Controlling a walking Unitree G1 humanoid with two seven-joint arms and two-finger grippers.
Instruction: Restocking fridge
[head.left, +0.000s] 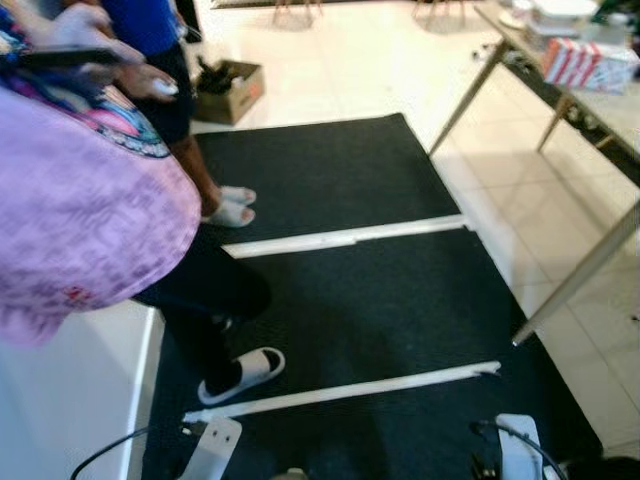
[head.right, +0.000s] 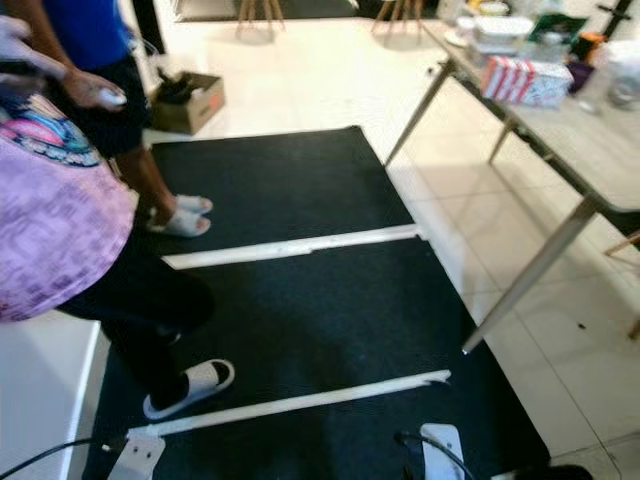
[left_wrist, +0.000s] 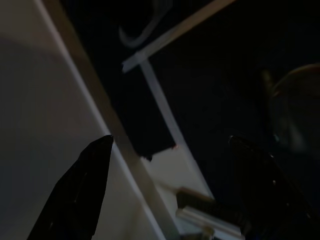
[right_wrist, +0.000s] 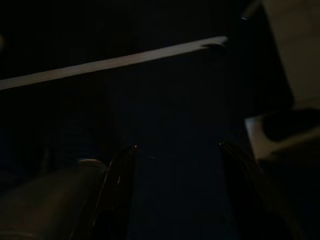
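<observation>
My left gripper (left_wrist: 170, 145) and my right gripper (right_wrist: 177, 150) both hang low with their fingers spread and holding nothing, pointing down at the black mat (head.left: 380, 320) I stand on. White tape strips (head.left: 345, 237) run across the mat from side to side. On my left, a person in a pink top (head.left: 80, 200) stands on the mat's edge in white sandals (head.left: 245, 372) with another person in blue (head.right: 90, 30) beyond, a cardboard box (head.left: 232, 90) sits further off, and a table (head.right: 590, 150) bearing a red-and-white striped box (head.right: 525, 80) stands on my right.
</observation>
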